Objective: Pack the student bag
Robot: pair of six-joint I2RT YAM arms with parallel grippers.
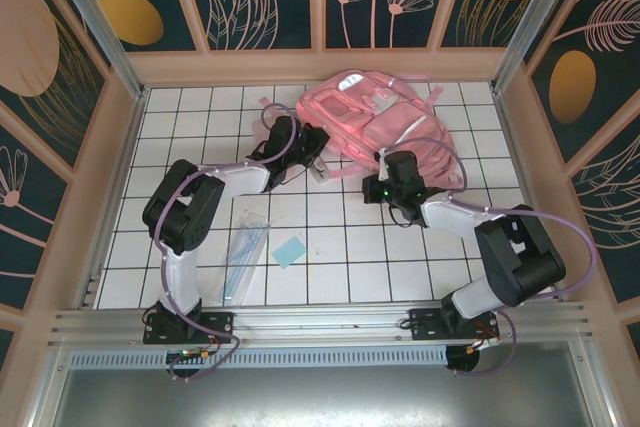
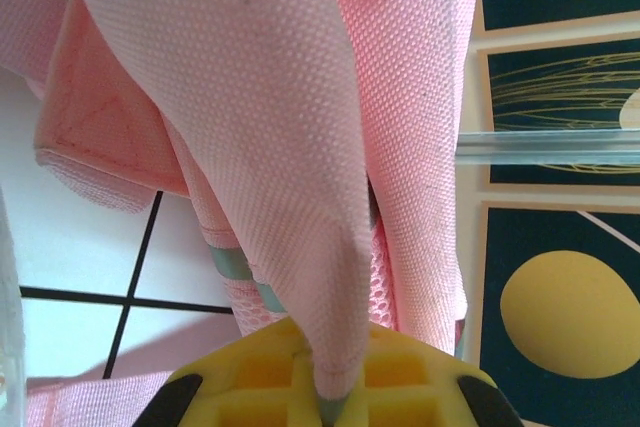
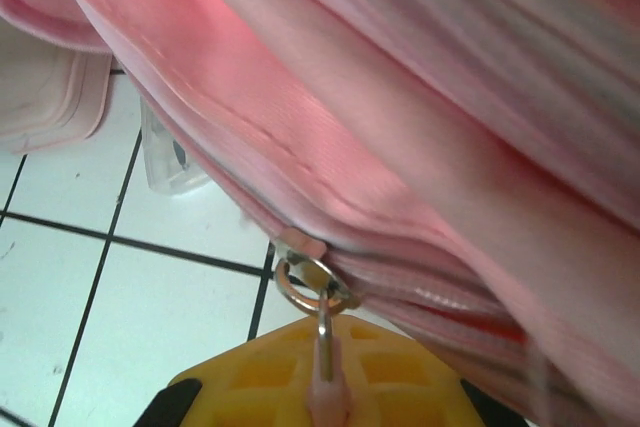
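The student bag (image 1: 375, 122), a large soft pink backpack, lies on the tiled table at the back centre. My left gripper (image 1: 314, 147) is at the bag's left edge. In the left wrist view it (image 2: 335, 395) is shut on a fold of the bag's pink woven strap (image 2: 300, 147), pinched between the yellow pads (image 2: 250, 377). My right gripper (image 1: 390, 172) is at the bag's near edge. In the right wrist view it (image 3: 328, 392) is shut on the pink zipper pull (image 3: 325, 367), which hangs from a metal ring (image 3: 305, 282) on the bag's zip.
A clear pouch of pens (image 1: 245, 252) and a light blue pad (image 1: 289, 250) lie on the tiles near the left arm. A small clear plastic item (image 3: 170, 162) rests by the bag's edge. Wooden walls enclose the table.
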